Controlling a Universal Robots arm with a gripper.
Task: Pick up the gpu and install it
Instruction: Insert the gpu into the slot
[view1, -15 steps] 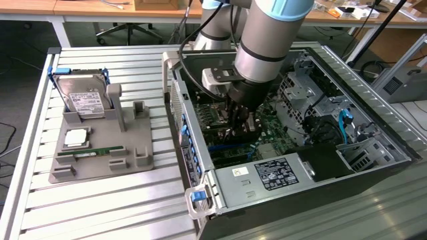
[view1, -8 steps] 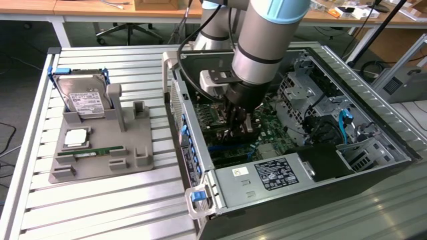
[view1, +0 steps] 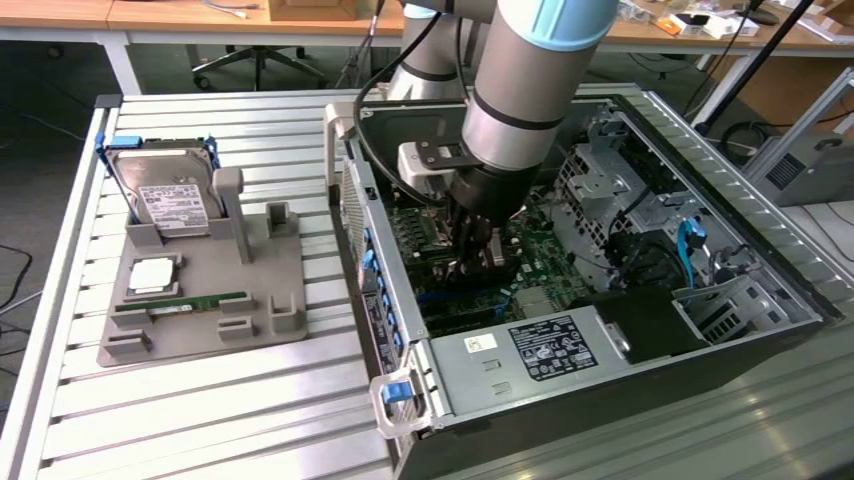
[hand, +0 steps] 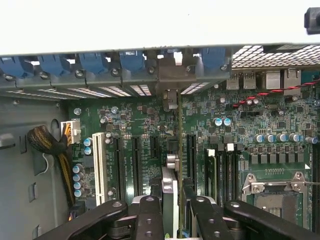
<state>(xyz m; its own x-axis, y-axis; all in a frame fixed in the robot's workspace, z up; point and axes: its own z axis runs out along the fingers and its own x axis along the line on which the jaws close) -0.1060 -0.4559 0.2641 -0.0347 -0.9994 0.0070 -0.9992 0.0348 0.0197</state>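
My gripper (view1: 478, 250) reaches down inside the open PC case (view1: 747, 260), over the green motherboard (view1: 534, 262). In the wrist view the gpu (hand: 178, 130) appears edge-on as a thin dark card standing upright between my black fingers (hand: 150, 215). The gripper (hand: 175, 205) is shut on it. The card's silver end bracket (hand: 170, 97) sits against the case's rear slot openings. The card runs along the board among the black expansion slots (hand: 135, 160). I cannot tell whether its edge is seated in a slot.
On the slatted table at the exterior view's left, a grey fixture (view1: 200, 320) holds a hard drive (view1: 167, 190) and a RAM stick (view1: 187, 302). Inside the case are the power supply (view1: 534, 350), CPU socket (hand: 272, 192), blue slot latches (hand: 90, 62) and a cable bundle (hand: 47, 142).
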